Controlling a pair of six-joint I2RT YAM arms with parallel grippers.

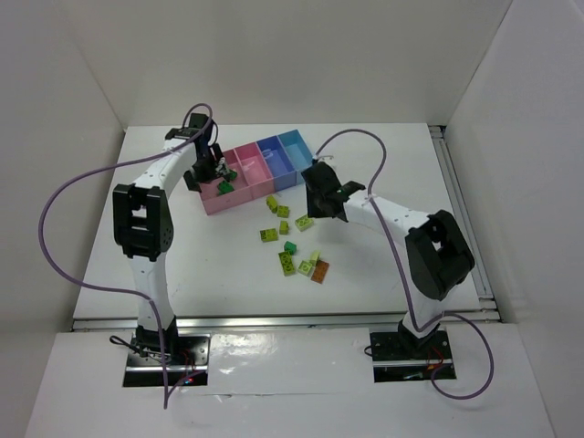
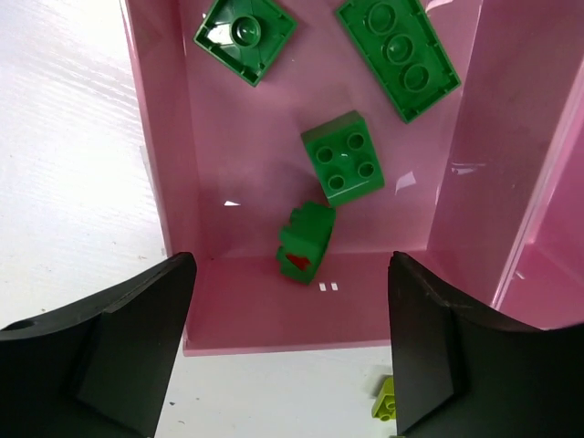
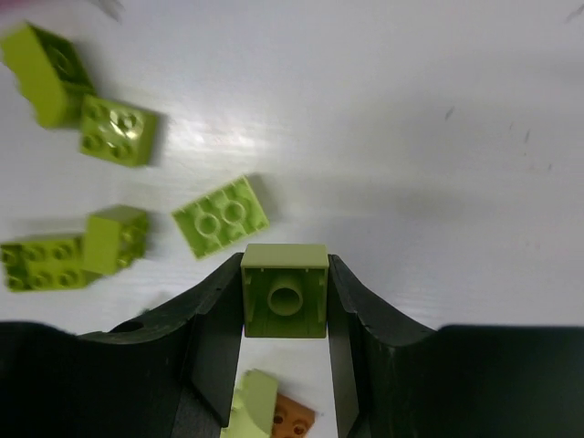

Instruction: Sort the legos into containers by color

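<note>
We see our left end effector (image 2: 287,306) hanging over the end pink bin (image 2: 237,319), jaws spread wide and holding nothing. Four green bricks (image 2: 344,157) lie on that bin's floor, one of them tipped on its side near the wall closest to the fingers. This bin is the left end of the row of bins (image 1: 271,157), which runs pink, pink, blue, light blue and sits toward the far edge of the tabletop (image 1: 383,292), left of its middle.

Our right end effector (image 3: 285,274) is clamped on a yellow-green brick (image 3: 285,297), gripping its two sides, with a round hollow showing on the face toward the wrist camera. Loose yellow-green bricks (image 1: 286,263) and at least one green one lie scattered around the middle of the tabletop, apart from the bins. One orange-brown brick (image 1: 320,272) lies at the near side of the scatter.
</note>
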